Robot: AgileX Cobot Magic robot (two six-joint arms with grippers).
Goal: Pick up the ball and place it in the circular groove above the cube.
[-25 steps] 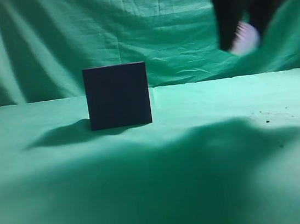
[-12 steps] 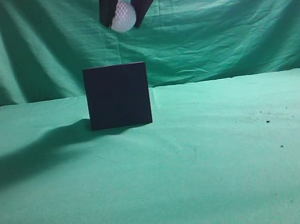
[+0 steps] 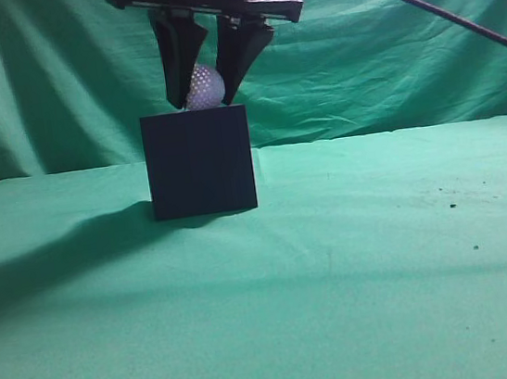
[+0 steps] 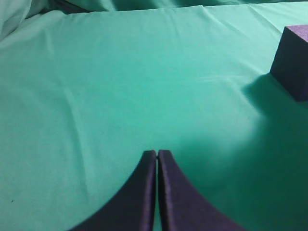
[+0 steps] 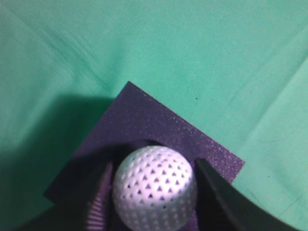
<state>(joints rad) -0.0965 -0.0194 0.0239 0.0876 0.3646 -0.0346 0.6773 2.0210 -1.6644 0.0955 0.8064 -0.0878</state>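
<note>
The black cube [image 3: 199,162] stands on the green cloth left of centre. My right gripper [image 3: 205,100] comes down from above and is shut on the white dimpled ball [image 3: 203,86], which sits right at the cube's top face. In the right wrist view the ball [image 5: 155,187] lies between my two fingers [image 5: 219,199] over the cube's top [image 5: 159,122], where a dark round groove edge [image 5: 144,143] shows behind it. My left gripper [image 4: 157,153] is shut and empty, low over bare cloth, with the cube [image 4: 293,60] far off to its right.
Green cloth [image 3: 356,260] covers the table and hangs as a backdrop. A black cable [image 3: 436,11] runs across the upper right. A few dark specks [image 3: 452,205] lie on the cloth at the right.
My right gripper carried the ball from the upper right leftward to above the cube, then lowered it onto the cube's top. Its shadow shifted to the left.
</note>
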